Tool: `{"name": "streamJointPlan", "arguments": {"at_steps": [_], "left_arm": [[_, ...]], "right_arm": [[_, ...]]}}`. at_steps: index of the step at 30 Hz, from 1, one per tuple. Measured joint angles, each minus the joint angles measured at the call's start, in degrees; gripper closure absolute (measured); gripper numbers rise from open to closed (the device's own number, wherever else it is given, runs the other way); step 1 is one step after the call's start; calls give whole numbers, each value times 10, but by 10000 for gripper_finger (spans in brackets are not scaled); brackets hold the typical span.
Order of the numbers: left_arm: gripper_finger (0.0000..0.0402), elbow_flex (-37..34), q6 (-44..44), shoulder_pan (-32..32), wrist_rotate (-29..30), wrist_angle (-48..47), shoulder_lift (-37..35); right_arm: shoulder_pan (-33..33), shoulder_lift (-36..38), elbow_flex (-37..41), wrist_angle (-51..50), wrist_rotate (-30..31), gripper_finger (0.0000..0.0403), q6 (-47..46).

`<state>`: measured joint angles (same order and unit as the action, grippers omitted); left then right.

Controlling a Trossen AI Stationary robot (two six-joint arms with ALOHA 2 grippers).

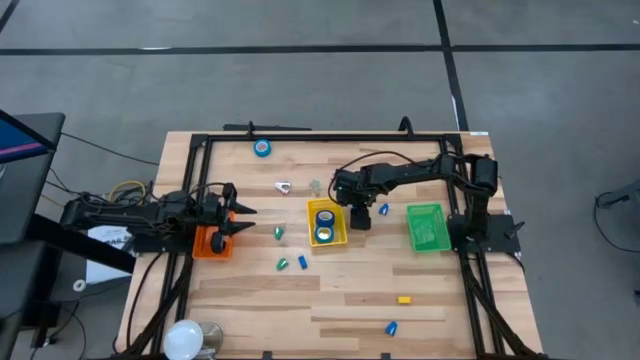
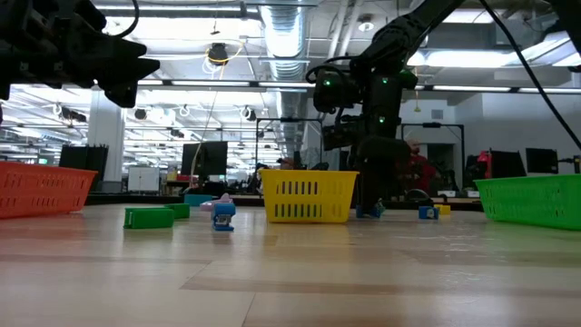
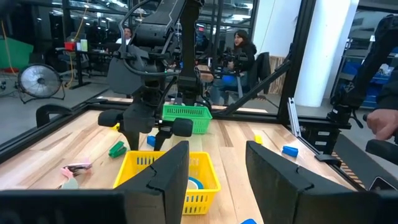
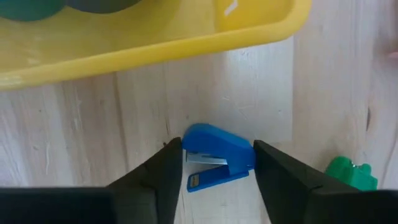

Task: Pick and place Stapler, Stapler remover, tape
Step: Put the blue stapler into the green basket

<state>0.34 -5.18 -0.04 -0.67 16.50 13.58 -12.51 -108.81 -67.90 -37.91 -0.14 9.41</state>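
A small blue stapler (image 4: 217,155) lies on the wooden table right beside the yellow basket (image 1: 327,238), on its right side. My right gripper (image 4: 217,165) points down over it, shut on it. Blue tape rolls (image 1: 324,222) lie in the yellow basket, and one more roll (image 1: 262,148) lies near the far edge. A small pale and pink tool (image 1: 284,186) lies left of the basket's far end. My left gripper (image 1: 240,214) waits level above the orange basket (image 1: 212,243), open with nothing between its fingers. My right gripper pinches the blue stapler between its two fingers, one finger (image 4: 169,171) at the stapler's rounded end (image 4: 189,138) and the other at its opposite end (image 4: 249,158). The fingers come from above, pointing down. The stapler rests on the table.
A green basket (image 1: 426,226) stands at the right. Small green pieces (image 1: 279,232) (image 1: 283,264) and blue pieces (image 1: 302,261) (image 1: 384,209) (image 1: 391,327) lie about the table, with a yellow block (image 1: 404,299) near the front. A green piece (image 4: 351,173) lies close to the stapler.
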Motion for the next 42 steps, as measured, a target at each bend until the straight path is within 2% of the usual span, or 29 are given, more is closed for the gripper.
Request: {"name": "streamJointPlan", "arguments": {"at_steps": [5, 14, 20, 23, 32, 42], "left_arm": [[252, 0, 0, 0, 0, 3, 0], [252, 0, 0, 0, 0, 5, 0], [252, 0, 0, 0, 0, 8, 0], [252, 0, 0, 0, 0, 8, 0], [252, 0, 0, 0, 0, 9, 0], [252, 0, 0, 0, 0, 12, 0]], "right_arm": [[0, 1, 0, 1, 0, 256, 0], [0, 0, 0, 0, 0, 231, 1], [0, 6, 0, -3, 1, 252, 1], [0, 20, 0, -11, 1, 255, 1], [0, 84, 0, -28, 2, 229, 1], [2, 156, 0, -62, 2, 249, 0]]}}
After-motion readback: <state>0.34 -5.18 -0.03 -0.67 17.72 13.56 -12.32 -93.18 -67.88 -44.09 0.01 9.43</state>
